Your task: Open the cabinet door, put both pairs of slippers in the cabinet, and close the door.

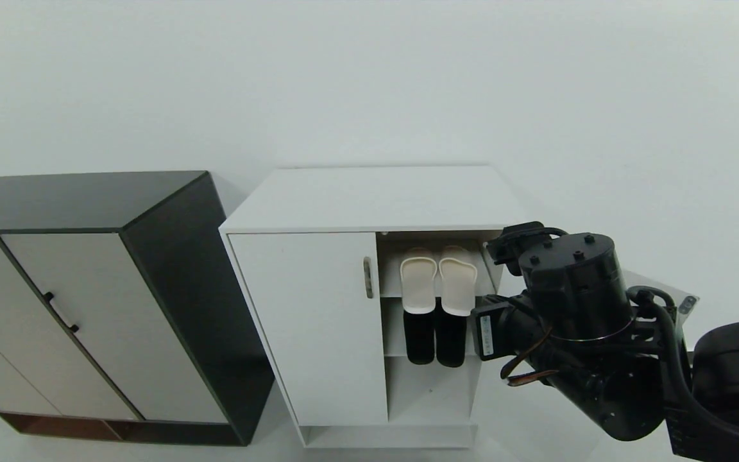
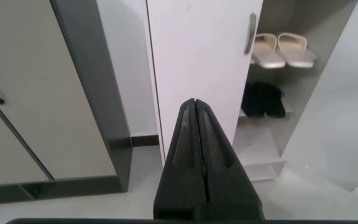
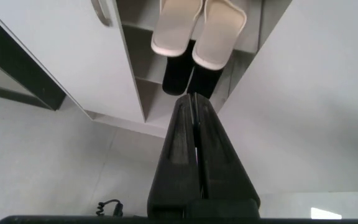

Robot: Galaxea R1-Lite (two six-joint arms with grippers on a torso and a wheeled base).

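The white cabinet point(image 1: 369, 199) has its left door point(image 1: 305, 321) closed and its right door point(image 2: 334, 112) swung open. A pair of white slippers point(image 1: 438, 282) lies on the upper shelf, heels out over the edge. A pair of black slippers point(image 1: 435, 337) sits on the shelf below. My right gripper point(image 3: 194, 96) is shut on nothing, in front of the open compartment and below the black slippers point(image 3: 191, 78). My left gripper point(image 2: 194, 102) is also shut on nothing and points at the closed left door from some way back.
A dark cabinet with beige doors point(image 1: 87, 289) stands close to the white cabinet's left. My right arm point(image 1: 568, 308) hides most of the open door in the head view. Bare floor lies in front of both cabinets.
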